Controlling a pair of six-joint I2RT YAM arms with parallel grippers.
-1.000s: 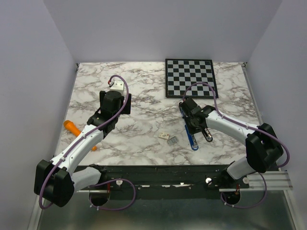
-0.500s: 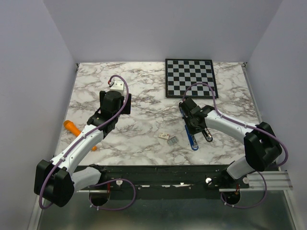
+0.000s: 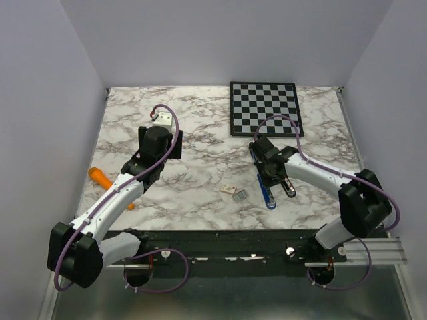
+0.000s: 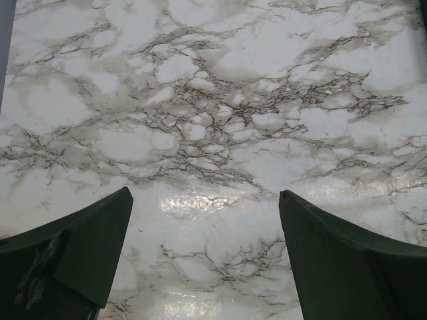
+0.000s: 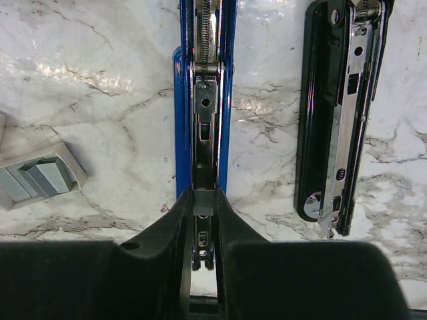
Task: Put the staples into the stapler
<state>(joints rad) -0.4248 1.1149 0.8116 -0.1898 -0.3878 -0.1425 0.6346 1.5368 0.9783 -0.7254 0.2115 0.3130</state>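
Note:
The blue stapler (image 5: 205, 100) lies opened flat on the marble, its metal channel facing up. My right gripper (image 5: 204, 200) is shut on a small grey block of staples (image 5: 203, 203), holding it right over the near end of that channel. From the top view, the right gripper (image 3: 267, 172) sits over the blue stapler (image 3: 268, 195) and hides the staples. My left gripper (image 4: 205, 200) is open over bare marble with nothing between its fingers. In the top view the left gripper (image 3: 160, 139) stands at the middle left, far from the stapler.
A black stapler (image 5: 340, 113) lies open just right of the blue one. A small white box (image 5: 40, 177) holding grey staple blocks sits to the left of the blue stapler. A checkerboard (image 3: 263, 108) lies at the back. An orange object (image 3: 100, 177) rests near the left edge.

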